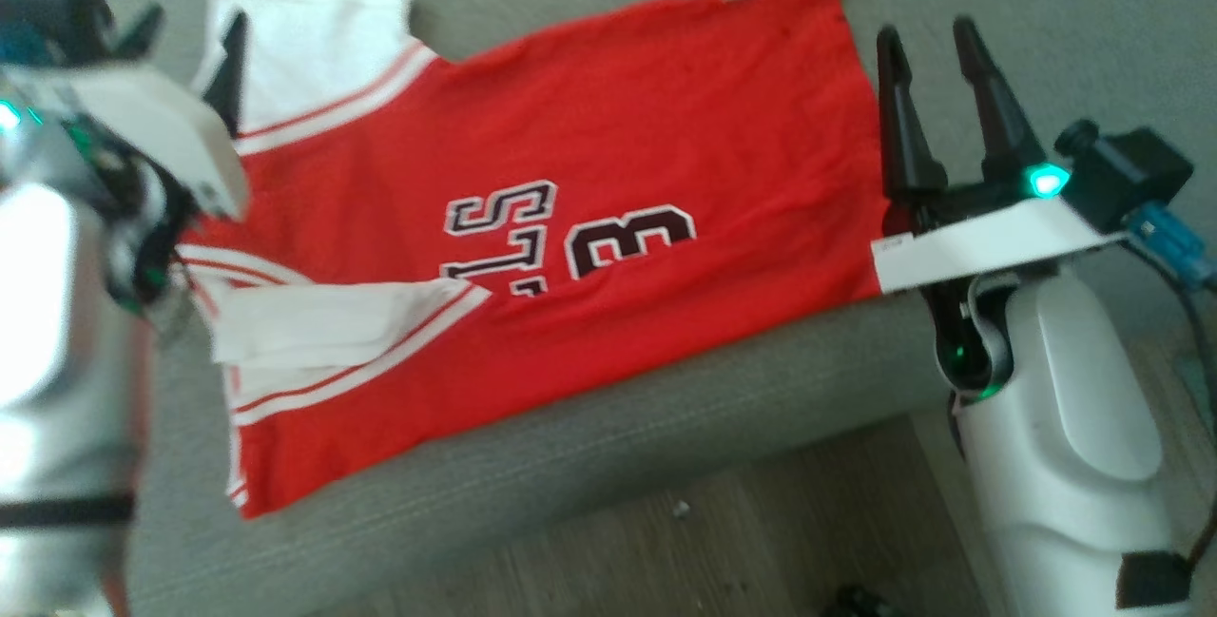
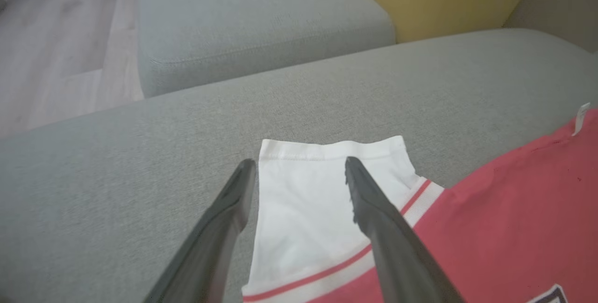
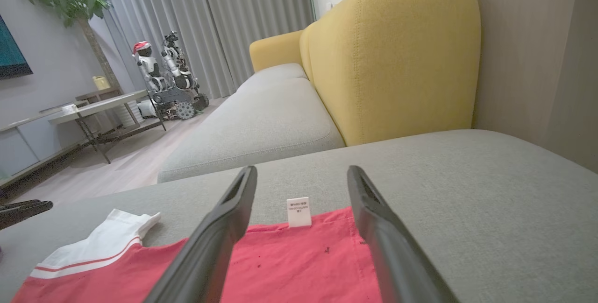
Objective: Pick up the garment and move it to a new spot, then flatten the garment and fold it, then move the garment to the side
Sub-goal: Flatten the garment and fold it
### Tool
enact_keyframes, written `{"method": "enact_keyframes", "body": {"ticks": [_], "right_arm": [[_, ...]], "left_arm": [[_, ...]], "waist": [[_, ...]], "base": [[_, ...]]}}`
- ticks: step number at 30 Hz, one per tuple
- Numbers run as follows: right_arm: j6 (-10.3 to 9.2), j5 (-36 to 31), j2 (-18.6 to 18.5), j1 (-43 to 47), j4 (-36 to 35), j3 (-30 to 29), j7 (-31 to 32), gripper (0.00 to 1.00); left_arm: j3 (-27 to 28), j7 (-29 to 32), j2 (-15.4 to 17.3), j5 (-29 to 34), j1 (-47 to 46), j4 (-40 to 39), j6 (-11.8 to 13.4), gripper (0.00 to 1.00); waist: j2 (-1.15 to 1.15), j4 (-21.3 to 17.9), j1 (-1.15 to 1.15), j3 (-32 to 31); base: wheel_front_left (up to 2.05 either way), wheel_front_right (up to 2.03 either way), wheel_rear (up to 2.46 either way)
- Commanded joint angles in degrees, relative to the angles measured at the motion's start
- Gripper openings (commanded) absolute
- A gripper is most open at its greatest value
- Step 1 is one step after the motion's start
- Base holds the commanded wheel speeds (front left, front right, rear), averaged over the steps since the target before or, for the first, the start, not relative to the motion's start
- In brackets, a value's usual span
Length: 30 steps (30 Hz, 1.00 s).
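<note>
Here, red jersey (image 1: 618, 151), white sleeves (image 1: 314, 47), spread on grey sofa (image 1: 666, 427), left tool (image 2: 299, 162), right tool (image 1: 927, 28) both open, empty.

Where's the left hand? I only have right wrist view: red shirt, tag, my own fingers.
Observer: Left hand is open over the far white sleeve of the shirt, holding nothing.
Operator: Shirt flat?
Observer: Mostly. The near sleeve is folded in over the red front, beside the lettering.
Operator: Close to the edge?
Observer: Yes. Its near side runs along the sofa cushion front edge; it does not look to hang over.
</note>
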Motion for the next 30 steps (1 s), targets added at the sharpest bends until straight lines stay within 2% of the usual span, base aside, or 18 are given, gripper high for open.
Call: {"method": "enact_keyframes", "body": {"ticks": [1,6,10,15,21,25,26,27,28,30], "right_arm": [[0.36,-0.57,0.81,-1.39,-2.45,1.43,0.01,1.00],[0.36,0.06,1.02,-3.20,-4.22,2.81,-0.39,1.00],[0.36,1.61,1.05,-4.30,-4.42,4.23,-0.89,1.00],[0.36,2.93,1.06,-5.23,-4.01,4.93,-1.62,1.00],[0.36,3.51,1.06,-5.79,-3.35,4.93,-2.39,1.00],[0.36,3.60,1.07,-6.03,-2.98,4.65,-2.62,1.00],[0.36,3.61,1.07,-6.11,-2.84,4.53,-2.64,1.00],[0.36,3.58,1.07,-6.19,-2.65,4.38,-2.61,1.00],[0.36,3.43,1.07,-6.35,-2.39,4.20,-2.42,1.00],[0.36,3.16,1.07,-6.87,-1.78,3.64,-1.80,1.00]], "left_arm": [[1.86,1.20,3.00,-0.46,-2.99,-1.07,-0.30,1.00],[1.43,10.83,7.24,0.77,-12.11,4.97,-0.27,1.00],[0.35,14.90,8.93,1.95,-17.09,8.38,-0.31,1.00],[-1.28,18.11,10.58,2.50,-20.21,12.03,-1.27,1.00],[-3.01,19.07,12.74,4.80,-22.07,15.66,-0.67,1.00],[-3.58,19.00,12.34,4.33,-22.51,17.58,-1.02,1.00],[-3.67,19.04,12.09,3.91,-22.65,17.94,-1.25,0.89],[-3.87,18.93,11.86,3.70,-22.78,18.12,-1.42,0.12],[-4.09,18.77,11.61,3.47,-22.91,18.21,-1.60,0.00],[-4.06,18.16,10.95,2.42,-23.42,18.40,-1.96,0.00]], "waist": [[0.00,-3.37,0.00,3.81],[0.00,-5.66,0.00,6.89],[0.00,-7.01,0.00,8.10],[0.00,-8.17,0.00,9.07],[0.00,-8.71,0.00,9.88],[0.00,-8.54,0.00,10.10],[0.00,-8.42,0.00,10.13],[0.00,-8.26,0.00,10.14],[0.00,-8.03,0.00,10.13],[0.00,-7.33,0.00,10.11]], "base": [[0.00,0.00,0.00],[0.00,0.00,0.00],[0.00,0.00,0.00],[0.00,0.00,0.00],[0.00,0.00,0.00],[0.00,0.00,0.00],[0.00,0.00,0.00],[0.00,0.00,0.00],[0.00,0.00,0.00],[0.00,0.00,0.00]]}}
